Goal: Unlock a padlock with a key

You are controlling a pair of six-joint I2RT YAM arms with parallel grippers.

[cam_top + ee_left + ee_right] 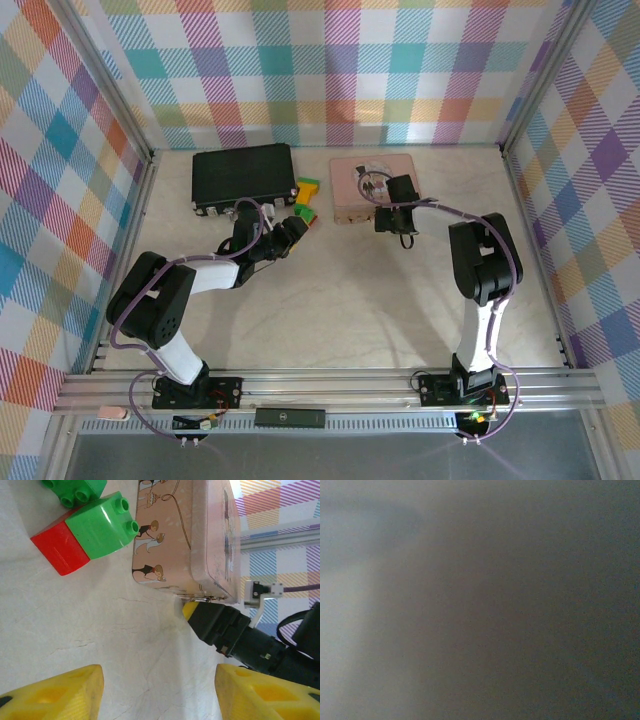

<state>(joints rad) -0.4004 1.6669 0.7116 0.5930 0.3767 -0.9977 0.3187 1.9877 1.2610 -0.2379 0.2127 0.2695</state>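
Padlock barely discernible: a silvery glint at the pink tin's lower corner, just beside the right gripper's yellow tip. Right jaws impossible to tell. Left gripper spread apart, empty, near green block.

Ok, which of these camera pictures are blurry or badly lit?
Right wrist view: grey blur, paler at left, nothing resolvable. Left wrist view: pink tin and green block sharp and bright; the left gripper up close looks slightly soft. Top external view: evenly lit, sharp, faint shadows on the table.
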